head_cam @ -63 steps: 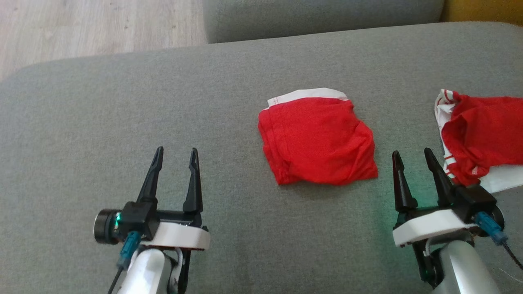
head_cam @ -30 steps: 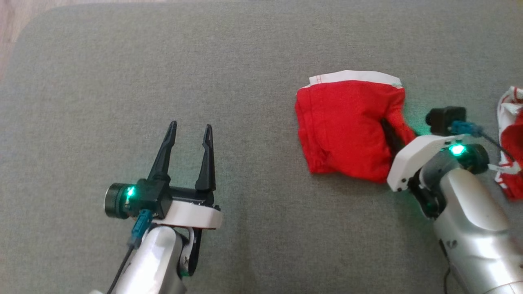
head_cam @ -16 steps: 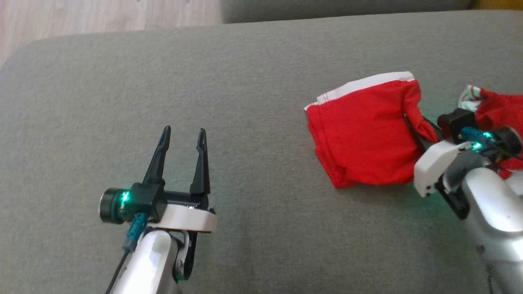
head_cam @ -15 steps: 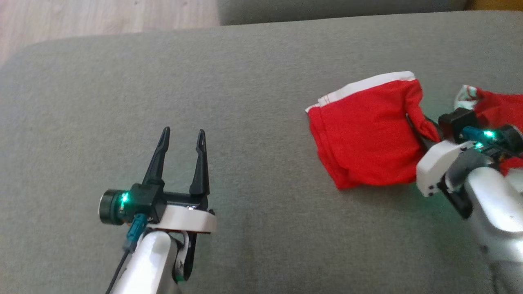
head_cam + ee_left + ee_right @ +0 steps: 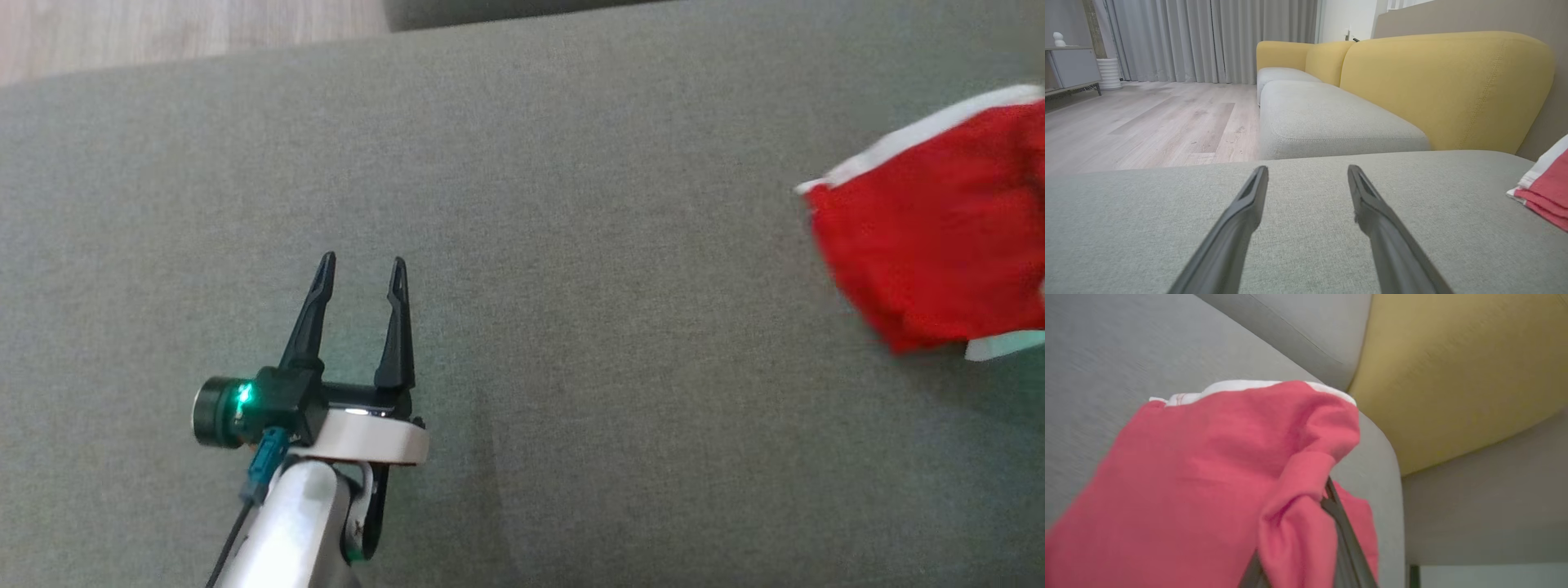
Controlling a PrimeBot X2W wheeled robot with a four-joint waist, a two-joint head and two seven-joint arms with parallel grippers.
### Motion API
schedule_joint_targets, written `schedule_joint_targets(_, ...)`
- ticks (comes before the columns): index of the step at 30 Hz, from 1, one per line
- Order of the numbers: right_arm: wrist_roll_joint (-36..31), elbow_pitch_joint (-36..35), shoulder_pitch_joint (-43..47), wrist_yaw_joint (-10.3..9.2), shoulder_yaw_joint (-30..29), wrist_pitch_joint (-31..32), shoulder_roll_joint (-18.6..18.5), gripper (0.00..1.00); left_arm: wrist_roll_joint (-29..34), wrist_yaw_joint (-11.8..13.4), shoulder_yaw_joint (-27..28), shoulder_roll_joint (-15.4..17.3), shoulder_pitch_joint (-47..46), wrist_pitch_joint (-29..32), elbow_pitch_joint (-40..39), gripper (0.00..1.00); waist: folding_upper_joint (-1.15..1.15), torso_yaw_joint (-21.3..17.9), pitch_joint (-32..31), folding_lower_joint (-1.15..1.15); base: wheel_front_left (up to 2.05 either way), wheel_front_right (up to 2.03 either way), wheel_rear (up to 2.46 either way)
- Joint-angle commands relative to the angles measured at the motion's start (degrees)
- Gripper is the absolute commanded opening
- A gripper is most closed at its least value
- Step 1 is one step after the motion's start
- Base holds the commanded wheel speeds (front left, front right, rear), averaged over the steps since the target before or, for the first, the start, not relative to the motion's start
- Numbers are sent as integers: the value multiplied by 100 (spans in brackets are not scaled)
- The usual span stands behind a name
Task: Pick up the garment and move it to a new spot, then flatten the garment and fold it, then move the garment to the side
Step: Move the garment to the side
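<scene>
Two stages look done — folded garment (image 5: 939,245) near the cushion (image 5: 571,245)'s right edge, right gripper (image 5: 1325,490) clenched on it, left gripper (image 5: 362,263) spread, empty — sideways move apparently unfinished.

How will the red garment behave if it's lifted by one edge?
Probably floppy: the garment bunches and creases around the right tool pinching it. Likely light, since that small pinch seems enough to hold it. Lifted, it may sag and lose its fold, and could drag on the cloth cushion.
</scene>
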Motion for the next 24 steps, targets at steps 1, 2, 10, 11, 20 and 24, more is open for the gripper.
schedule_joint_targets(1,2,-44,146,-4,-87,24,-378,0,35,-10,156,36,-251,-29,-185,100,0,0,126,0,0,0,0)
schedule_joint_targets(2,-4,33,177,-4,-134,28,-493,0,33,-12,146,36,-283,-29,-184,100,0,6,180,0,0,0,0)
schedule_joint_targets(10,-87,823,198,-4,-747,-118,-659,0,77,-21,135,36,-509,-29,-194,100,0,44,586,0,0,0,0)
schedule_joint_targets(11,-117,907,186,-4,-816,-152,-623,0,87,-25,135,36,-529,-29,-191,100,0,49,626,0,0,0,0)
schedule_joint_targets(20,-455,1305,41,-4,-1230,-377,-194,0,179,-93,260,36,-628,-29,-154,100,0,72,782,0,0,0,0)
schedule_joint_targets(24,-543,1352,0,-4,-1354,-372,-65,93,175,-90,282,36,-621,-29,-123,100,0,58,714,0,0,0,0)
